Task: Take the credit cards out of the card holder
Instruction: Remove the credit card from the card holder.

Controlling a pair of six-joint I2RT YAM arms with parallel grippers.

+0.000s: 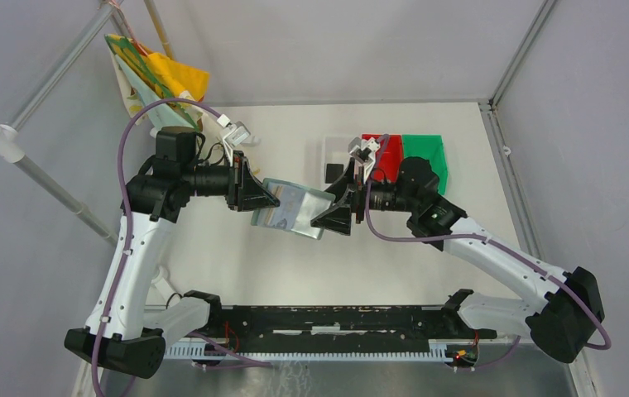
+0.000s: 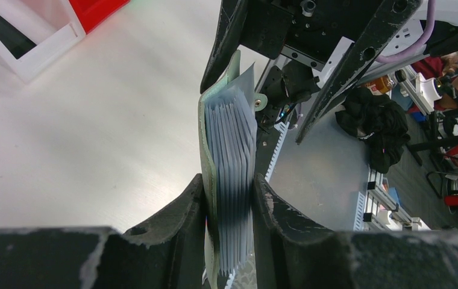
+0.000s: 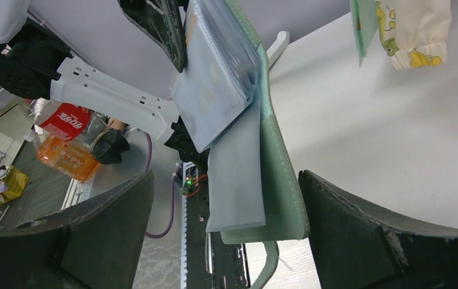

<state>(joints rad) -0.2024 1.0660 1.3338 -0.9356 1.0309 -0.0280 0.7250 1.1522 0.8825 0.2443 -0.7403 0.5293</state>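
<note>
Top view, centre: the ends of the card holder (image 1: 289, 211) lay partly under the left gripper (image 1: 263, 198) and right gripper (image 1: 332, 219); whether its clear sleeves held credit cards could not be told. Left wrist view: the holder's lower end showed between the fingers (image 2: 178, 211); the white bin (image 2: 34, 51), upper left, ran off-frame. Right wrist view: the holder's top and the printed cloth (image 3: 416, 30), upper right, were cut by the upper edge.

Table (image 1: 295, 273) bears white bin (image 1: 334, 147), red bin (image 1: 392, 157), green bin (image 1: 423, 149).
</note>
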